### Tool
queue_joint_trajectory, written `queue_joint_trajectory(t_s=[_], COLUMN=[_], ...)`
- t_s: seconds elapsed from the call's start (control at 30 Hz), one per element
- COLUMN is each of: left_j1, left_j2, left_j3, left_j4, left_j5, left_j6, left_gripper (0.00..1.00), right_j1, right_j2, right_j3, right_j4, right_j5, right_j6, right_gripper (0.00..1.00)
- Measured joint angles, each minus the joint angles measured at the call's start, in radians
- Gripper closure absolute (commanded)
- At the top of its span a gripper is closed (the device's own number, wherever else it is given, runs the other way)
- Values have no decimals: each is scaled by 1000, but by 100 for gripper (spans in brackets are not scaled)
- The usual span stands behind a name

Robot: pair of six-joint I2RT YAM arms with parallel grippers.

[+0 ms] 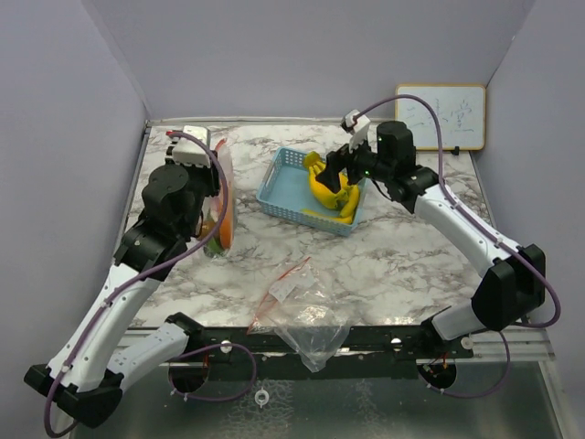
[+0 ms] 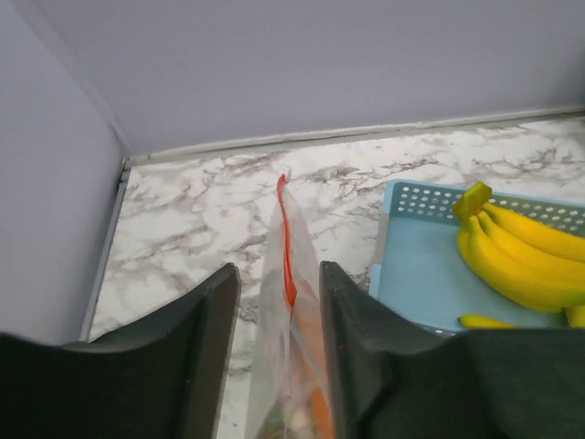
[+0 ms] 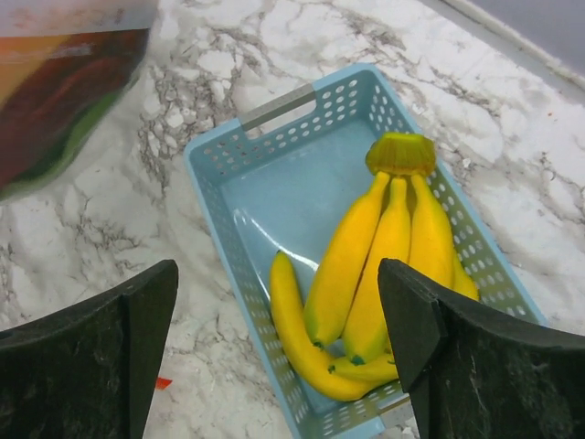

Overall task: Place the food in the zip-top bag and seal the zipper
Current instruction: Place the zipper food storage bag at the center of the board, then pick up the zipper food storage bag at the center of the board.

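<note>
Left gripper (image 2: 279, 357) is open around the upright filled bag (image 1: 220, 215), apparently for loading; right gripper (image 3: 274, 338) hovers wide over bananas (image 3: 379, 265) in the basket (image 3: 228, 155).

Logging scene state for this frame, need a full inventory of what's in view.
Bananas: one bunch plus loose ones, yellow, in the basket.
Basket: one, blue mesh, table centre.
Filled zip-top bag: one, clear with red zipper, food inside, upright between the parted left fingers.
Empty zip-top bag: one, clear, near table edge.
Whiteboard: one, white, far right.
Table: one, white marble.
Left gripper: black fingers either side of the filled bag.
Right gripper: black fingers open above the bananas.
</note>
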Motion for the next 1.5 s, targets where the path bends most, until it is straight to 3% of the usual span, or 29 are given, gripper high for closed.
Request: queue_joint_trajectory(t_s=[0.1,0.13,0.43,0.73,1.1,1.13,1.2,1.23,1.27,1.3,1.33,1.5], left_j1=[13,21,170,182,183,183,183,183,183,183,183,183], left_j2=[44,57,187,199,187,180,166,158,153,149,145,137], left_j3=[-3,-9,33,63,44,42,35,34,32,30,29,24], left_j4=[5,6,-16,-14,-18,-19,-28,-37,-44,-48,-51,-73], left_j5=[-97,-109,8,161,327,338,359,368,377,381,385,398], left_j6=[-48,-69,-217,-257,-259,-256,-249,-245,-242,-240,-236,-221], left_gripper=[2,1,1,4,6,6,6,6,6,6,6,14], right_j1=[45,62,340,383,387,387,387,386,387,387,387,388], right_j2=[-2,-2,-39,-58,100,128,167,174,180,189,198,200], right_j3=[-10,-11,-41,-285,-357,-357,-357,-351,-349,-349,-349,-294], right_j4=[-37,-49,-245,-365,-164,-142,-113,-87,-70,-60,-58,-122], right_j5=[19,22,126,207,159,151,140,130,126,120,117,151], right_j6=[4,3,68,296,452,459,463,467,469,467,471,423], right_gripper=[8,7,2,0,2,5,23,44,73,93,98,98])
